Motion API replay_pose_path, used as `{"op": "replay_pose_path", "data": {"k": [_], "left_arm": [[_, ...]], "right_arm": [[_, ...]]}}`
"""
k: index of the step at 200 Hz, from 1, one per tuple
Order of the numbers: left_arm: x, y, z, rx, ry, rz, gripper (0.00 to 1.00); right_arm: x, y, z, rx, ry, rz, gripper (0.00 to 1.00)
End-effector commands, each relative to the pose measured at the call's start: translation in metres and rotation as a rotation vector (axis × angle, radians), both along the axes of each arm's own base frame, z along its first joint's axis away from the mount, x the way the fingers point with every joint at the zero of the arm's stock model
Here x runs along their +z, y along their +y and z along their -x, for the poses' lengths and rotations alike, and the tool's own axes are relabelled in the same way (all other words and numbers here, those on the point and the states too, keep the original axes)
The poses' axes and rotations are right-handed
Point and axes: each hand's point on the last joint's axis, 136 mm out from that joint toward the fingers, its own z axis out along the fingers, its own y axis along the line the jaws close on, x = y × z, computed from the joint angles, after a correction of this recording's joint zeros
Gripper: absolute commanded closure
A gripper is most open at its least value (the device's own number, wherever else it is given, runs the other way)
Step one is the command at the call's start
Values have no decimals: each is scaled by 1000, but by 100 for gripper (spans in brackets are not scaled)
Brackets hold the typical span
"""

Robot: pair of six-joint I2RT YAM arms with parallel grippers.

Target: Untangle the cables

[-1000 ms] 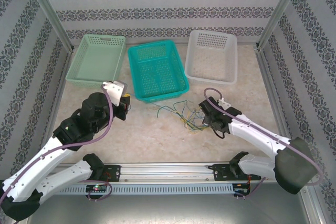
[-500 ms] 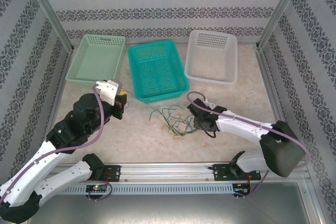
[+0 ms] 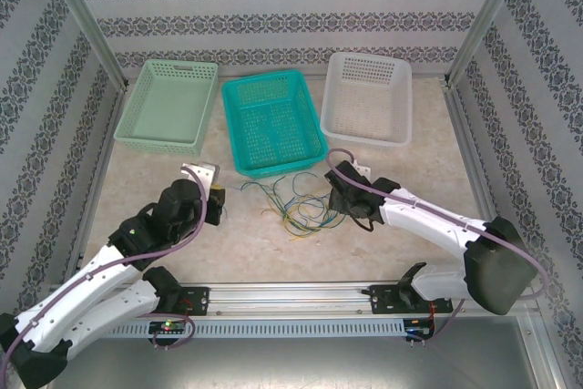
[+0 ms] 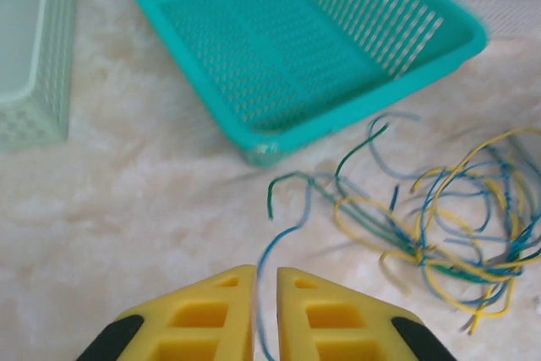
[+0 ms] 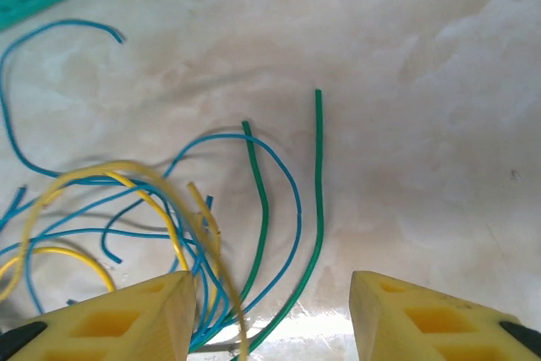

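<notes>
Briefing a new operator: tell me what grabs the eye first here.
A tangle of thin yellow, blue and green wires lies in front of the teal plastic mesh basket. The left hand is slightly open near a blue strand at its left edge; the right hand stands open over the opposite side.

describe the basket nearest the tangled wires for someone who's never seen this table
Go to the far edge of the table. Of the row standing there, take the middle basket, with the cables lying just in front of its near rim. It is deep teal, unlike the pale green basket on its left and the white basket on its right.
</notes>
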Motion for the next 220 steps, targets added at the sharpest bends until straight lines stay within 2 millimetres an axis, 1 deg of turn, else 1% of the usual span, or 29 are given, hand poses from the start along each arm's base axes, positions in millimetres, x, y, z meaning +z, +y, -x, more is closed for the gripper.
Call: {"op": "replay_pose_path", "data": {"k": [1, 17, 29, 40, 53, 70, 86, 104, 115, 120, 123, 129, 131, 136, 143, 162, 171, 183, 191, 201, 220], "left_arm": [[-21, 13, 1, 95, 56, 13, 84], [-28, 11, -1, 96, 66, 13, 82], [-30, 10, -1, 97, 70, 12, 80], [-31, 11, -2, 98, 74, 6, 77], [-31, 11, -2, 101, 76, 4, 68], [-28, 8, -4, 89, 70, 11, 59], [-22, -1, -6, 45, 58, 17, 50], [-19, -15, -10, -27, 56, 9, 44], [-18, -28, -13, -81, 60, 10, 42], [-17, -34, -14, -105, 63, 15, 41], [-16, -37, -15, -118, 63, 20, 41], [-16, -43, -16, -140, 68, 23, 40], [-16, -45, -17, -147, 68, 25, 40], [-14, -49, -19, -161, 69, 32, 40], [-12, -55, -21, -176, 69, 42, 40], [-7, -67, -26, -210, 65, 63, 40], [-7, -71, -28, -219, 64, 71, 40], [-6, -75, -31, -223, 59, 79, 40], [-6, -77, -33, -227, 57, 83, 40], [-5, -79, -33, -233, 56, 91, 40], [-7, -83, -34, -242, 64, 96, 40]], "right_arm": [[13, -1, -3, 54, -37, 48, 48], [9, 1, -7, 93, -33, 60, 47], [0, -3, -8, 92, -3, 75, 47], [-11, -7, -8, 81, 32, 69, 50], [-21, -7, -8, 81, 52, 42, 53], [-27, -2, -12, 88, 41, 8, 57], [-30, 1, -16, 90, 35, -2, 65], [-32, 9, -20, 119, 47, -18, 79], [-32, 16, -22, 144, 52, -30, 81], [-31, 17, -22, 153, 52, -31, 78], [-31, 18, -22, 155, 51, -29, 75], [-30, 18, -22, 158, 48, -26, 64], [-30, 18, -22, 157, 49, -25, 62], [-30, 16, -22, 152, 48, -25, 60], [-30, 15, -21, 151, 45, -24, 60], [-35, 7, -18, 123, 44, -21, 64], [-39, 7, -17, 120, 53, -33, 67], [-43, 8, -17, 126, 60, -47, 68], [-44, 8, -18, 130, 66, -45, 73], [-41, 9, -19, 132, 65, -40, 82], [-29, 12, -21, 151, 31, -57, 94]]}}
